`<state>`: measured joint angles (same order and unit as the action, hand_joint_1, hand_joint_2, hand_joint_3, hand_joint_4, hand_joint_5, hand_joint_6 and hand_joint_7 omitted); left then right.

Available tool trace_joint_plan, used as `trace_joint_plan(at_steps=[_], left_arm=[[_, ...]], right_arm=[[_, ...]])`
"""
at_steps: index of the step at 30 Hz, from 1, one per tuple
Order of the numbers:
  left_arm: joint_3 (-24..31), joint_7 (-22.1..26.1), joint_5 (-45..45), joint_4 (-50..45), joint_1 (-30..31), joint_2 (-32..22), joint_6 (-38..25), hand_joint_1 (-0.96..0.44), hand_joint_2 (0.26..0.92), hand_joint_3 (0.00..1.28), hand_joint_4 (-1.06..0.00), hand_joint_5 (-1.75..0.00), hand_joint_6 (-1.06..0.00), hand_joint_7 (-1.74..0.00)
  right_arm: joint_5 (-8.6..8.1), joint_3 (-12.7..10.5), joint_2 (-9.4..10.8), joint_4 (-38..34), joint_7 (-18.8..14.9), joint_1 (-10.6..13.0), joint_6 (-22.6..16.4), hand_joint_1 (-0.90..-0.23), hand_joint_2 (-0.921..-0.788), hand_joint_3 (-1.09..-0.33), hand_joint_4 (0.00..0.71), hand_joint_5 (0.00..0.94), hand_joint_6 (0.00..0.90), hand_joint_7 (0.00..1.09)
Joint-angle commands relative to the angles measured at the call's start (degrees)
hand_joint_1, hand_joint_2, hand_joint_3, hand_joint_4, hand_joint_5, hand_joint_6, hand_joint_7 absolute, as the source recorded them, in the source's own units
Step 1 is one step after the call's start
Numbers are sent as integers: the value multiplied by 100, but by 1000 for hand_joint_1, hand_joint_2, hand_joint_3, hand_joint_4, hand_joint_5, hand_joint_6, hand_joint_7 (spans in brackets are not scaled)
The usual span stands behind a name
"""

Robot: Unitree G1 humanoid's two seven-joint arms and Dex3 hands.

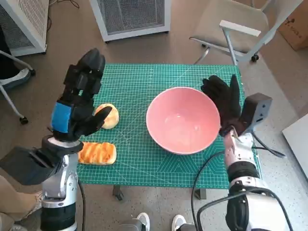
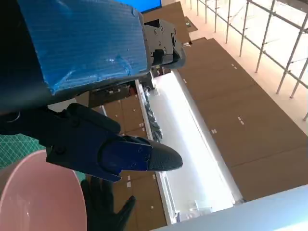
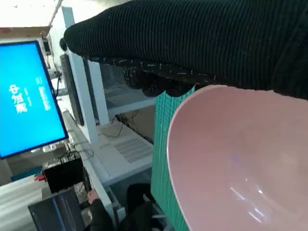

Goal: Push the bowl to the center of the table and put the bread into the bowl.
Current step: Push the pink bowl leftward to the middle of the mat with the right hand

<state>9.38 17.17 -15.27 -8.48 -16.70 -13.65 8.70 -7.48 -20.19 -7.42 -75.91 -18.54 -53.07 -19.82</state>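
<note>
A large pink bowl (image 1: 182,120) stands empty on the green mat (image 1: 139,159), a little right of the middle. My right hand (image 1: 224,98) in its black glove lies flat against the bowl's far right rim, fingers spread, holding nothing. The bowl (image 3: 240,163) fills the right wrist view just under the glove (image 3: 192,38). A round bun (image 1: 108,116) lies at the mat's left, and a glazed flat bread (image 1: 97,153) lies nearer the front left edge. My left hand (image 1: 79,98) hovers raised above the bun, fingers apart and empty. The left wrist view shows the bowl rim (image 2: 38,192).
A grey chair (image 1: 236,24) stands behind the table at the right. White grilled units (image 1: 132,17) stand on the floor behind. A person's feet (image 1: 159,222) show at the table's front edge. A blue screen (image 3: 26,96) shows in the right wrist view.
</note>
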Motion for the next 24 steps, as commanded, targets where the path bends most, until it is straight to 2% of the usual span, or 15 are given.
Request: trace_joint_plan(at_steps=[1,24], left_arm=[[44,-56,82,-154,86,-71,-32,-568,921,275,-48,0,1,-448],[76,-222,112,-420,196,-37,-193,-549,917,297,-35,0,1,-430]], right_arm=[[70,65,113,-57,16,37,77,-557,-921,-737,210,9,302,71],[156,183,360,-52,41,-126,86,-574,-921,-732,234,10,328,78]])
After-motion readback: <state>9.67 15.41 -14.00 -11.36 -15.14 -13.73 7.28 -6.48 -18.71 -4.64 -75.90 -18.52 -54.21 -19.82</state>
